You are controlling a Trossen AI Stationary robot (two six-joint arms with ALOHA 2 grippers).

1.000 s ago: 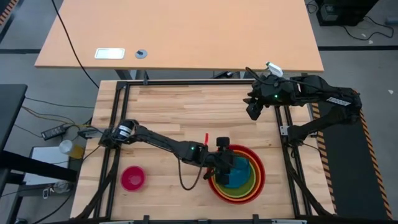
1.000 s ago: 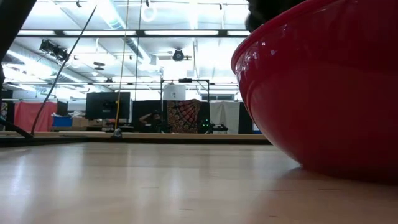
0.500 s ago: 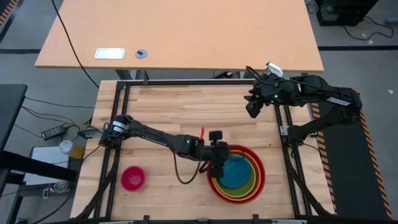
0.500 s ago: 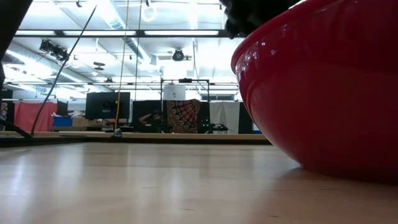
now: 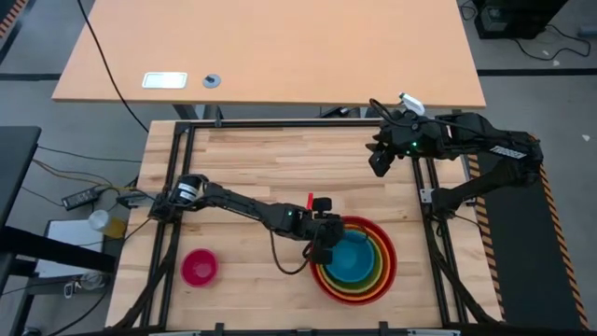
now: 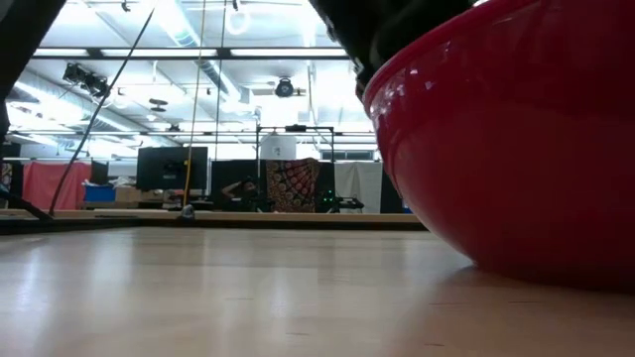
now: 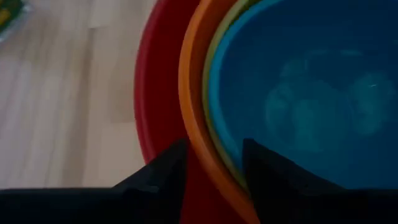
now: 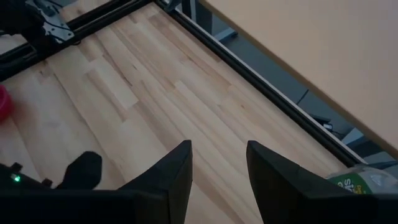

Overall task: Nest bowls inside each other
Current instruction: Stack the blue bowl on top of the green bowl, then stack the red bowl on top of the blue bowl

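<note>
Red, orange, lime green and blue bowls sit nested near the table's front right. The red bowl's wall fills the right of the low view, resting on the wood by its base. My left gripper is open at the stack's left rim. One finger stands over the red bowl's inner wall, the other over the green and blue rims. The pink bowl stands alone at the front left. My right gripper hangs open, high at the far right. My left gripper slants down from the table's left over the stack's left rim, and the orange bowl's rim runs between its fingers. Whether either finger touches a bowl I cannot tell. The stack rests on the table.
A black frame rail runs around the wooden top. A clear bottle with a green label stands at the far right corner. A cable loop hangs under the left arm. Bare wood lies between the pink bowl and the stack.
My left gripper has moved from over the blue bowl toward the stack's left rim, sinking and tipping further down. In the low view it now reaches lower over the red bowl, whose wall has shifted slightly toward the table's left.
</note>
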